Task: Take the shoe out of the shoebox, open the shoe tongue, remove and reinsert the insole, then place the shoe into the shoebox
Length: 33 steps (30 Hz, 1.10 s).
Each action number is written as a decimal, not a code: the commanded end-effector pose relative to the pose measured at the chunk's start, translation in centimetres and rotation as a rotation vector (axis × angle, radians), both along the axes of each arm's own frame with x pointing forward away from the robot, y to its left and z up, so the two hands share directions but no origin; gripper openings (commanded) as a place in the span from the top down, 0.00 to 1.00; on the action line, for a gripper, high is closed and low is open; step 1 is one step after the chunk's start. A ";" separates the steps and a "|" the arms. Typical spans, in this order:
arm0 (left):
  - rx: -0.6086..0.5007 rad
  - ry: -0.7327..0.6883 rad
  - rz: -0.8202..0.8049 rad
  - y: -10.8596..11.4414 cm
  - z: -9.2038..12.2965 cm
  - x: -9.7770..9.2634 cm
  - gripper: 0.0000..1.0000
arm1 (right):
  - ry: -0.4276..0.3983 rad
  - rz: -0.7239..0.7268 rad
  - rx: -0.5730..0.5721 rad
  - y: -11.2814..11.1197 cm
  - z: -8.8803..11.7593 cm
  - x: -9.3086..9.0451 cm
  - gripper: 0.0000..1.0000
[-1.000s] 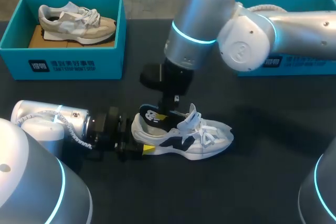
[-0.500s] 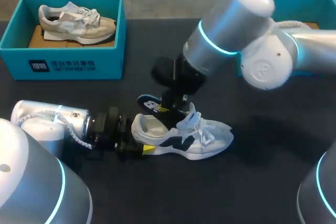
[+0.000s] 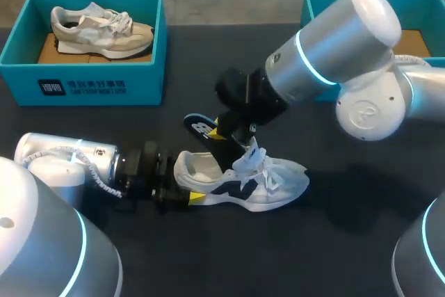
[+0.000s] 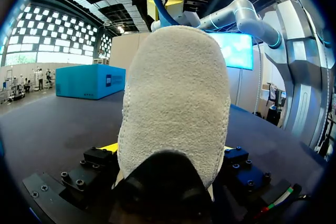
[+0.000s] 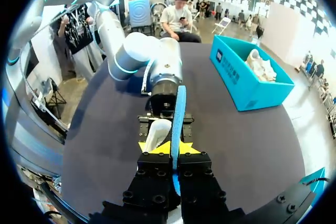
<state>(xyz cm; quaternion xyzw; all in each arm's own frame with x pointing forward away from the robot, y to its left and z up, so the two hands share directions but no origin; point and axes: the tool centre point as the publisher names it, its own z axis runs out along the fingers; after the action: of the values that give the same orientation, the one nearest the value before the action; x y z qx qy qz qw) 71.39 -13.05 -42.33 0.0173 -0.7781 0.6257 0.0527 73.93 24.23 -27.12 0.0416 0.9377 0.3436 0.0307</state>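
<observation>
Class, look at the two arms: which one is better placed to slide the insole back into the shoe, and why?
Right. The right claw grips the insole close by the opening of the shoe. The left claw is clamped on its heel, likely steadying it.

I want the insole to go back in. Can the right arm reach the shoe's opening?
Probably yes. The right gripper holds the insole close above the shoe, nothing lies between them, and the left gripper grips the heel.

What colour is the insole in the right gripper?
Dark blue insole with a white mark; best in head view.
</observation>
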 end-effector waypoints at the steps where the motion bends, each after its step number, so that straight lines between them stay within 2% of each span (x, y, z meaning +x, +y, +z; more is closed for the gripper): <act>1: 0.001 0.001 -0.002 0.0 -0.3 0.1 1.00 | 0.007 0.027 0.019 0.7 0.0 0.4 1.00; 10: 0.001 0.001 -0.002 0.0 -0.3 0.1 1.00 | -0.009 0.061 0.045 2.5 0.6 1.1 1.00; 20: 0.001 0.001 -0.002 0.0 -0.3 0.1 1.00 | -0.021 0.056 0.074 3.5 1.4 1.6 1.00; 25: 0.001 0.001 -0.002 0.0 -0.3 0.1 1.00 | -0.039 0.025 0.097 3.4 2.5 1.9 1.00; 33: 0.001 0.001 -0.002 0.0 -0.3 0.1 1.00 | -0.060 -0.027 0.110 3.1 5.5 2.7 1.00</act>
<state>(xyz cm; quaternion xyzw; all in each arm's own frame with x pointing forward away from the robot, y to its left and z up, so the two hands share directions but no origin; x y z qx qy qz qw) 71.38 -13.09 -42.35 0.0172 -0.7782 0.6256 0.0528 77.01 27.79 -22.73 0.0403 0.9136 0.4006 0.0567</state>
